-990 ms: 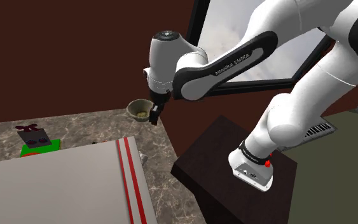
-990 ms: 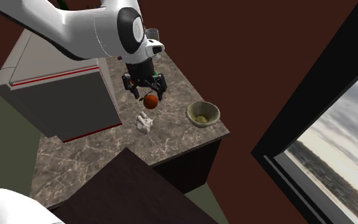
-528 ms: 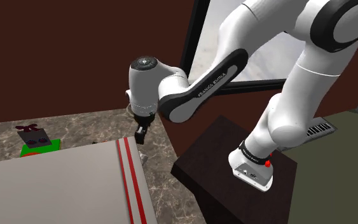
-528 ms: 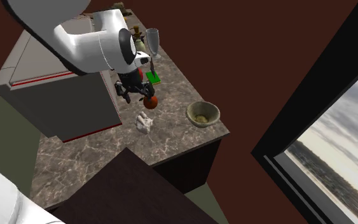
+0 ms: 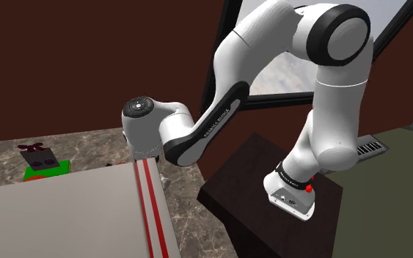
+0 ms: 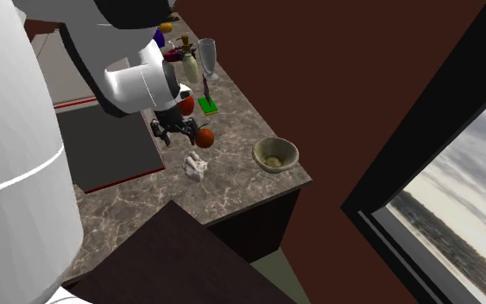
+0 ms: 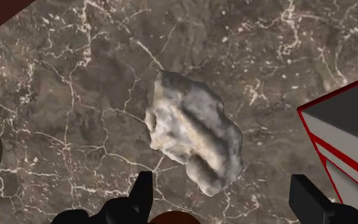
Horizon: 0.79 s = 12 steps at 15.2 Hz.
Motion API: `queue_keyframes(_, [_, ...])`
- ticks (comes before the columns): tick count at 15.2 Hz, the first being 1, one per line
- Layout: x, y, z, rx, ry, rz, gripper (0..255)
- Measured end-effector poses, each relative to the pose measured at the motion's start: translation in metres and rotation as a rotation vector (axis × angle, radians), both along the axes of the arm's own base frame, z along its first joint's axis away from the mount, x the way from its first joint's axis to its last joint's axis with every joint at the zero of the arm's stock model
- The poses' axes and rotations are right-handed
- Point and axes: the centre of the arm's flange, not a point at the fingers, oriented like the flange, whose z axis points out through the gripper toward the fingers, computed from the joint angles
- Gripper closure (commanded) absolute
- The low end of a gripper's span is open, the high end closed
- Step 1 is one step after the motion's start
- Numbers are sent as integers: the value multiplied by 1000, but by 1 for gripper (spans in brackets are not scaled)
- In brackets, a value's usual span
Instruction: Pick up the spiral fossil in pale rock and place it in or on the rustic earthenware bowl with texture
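Left to right across the second exterior view, with the bowl (image 6: 275,155) as my marker. Farthest from the bowl, the grey box (image 6: 111,151) with red edging hasn't budged. Next comes the arm (image 6: 137,88). In the last second it has swung away from the bowl and dropped low over the worktop (image 6: 232,197), so the jaws now hang farther from the bowl than the fossil (image 6: 197,164) does. They stand apart, nothing in them. The orange ball (image 6: 205,136) sits where it was, left of the bowl and just beside the jaws; I'd rather not nudge it. The fossil lies unmoved on the worktop, near the bowl on its left and clear of it. In the wrist view it's right ahead of the jaws, untouched. I read that as approach lined up, grasp not yet made.
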Motion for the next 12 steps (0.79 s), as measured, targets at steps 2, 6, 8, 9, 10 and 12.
queue_keyframes(2, [5, 15, -13, -1, -2, 13, 0])
queue_keyframes(6, [6, 36, -20, 15, -32, 27, 0])
queue_keyframes(8, [7, 42, -22, 25, -47, 34, 0])
queue_keyframes(9, [5, 38, -34, 21, -35, 32, 0])
queue_keyframes(10, [3, 32, -45, 18, -24, 30, 0])
queue_keyframes(12, [5, 35, -59, 10, -13, 37, 0])
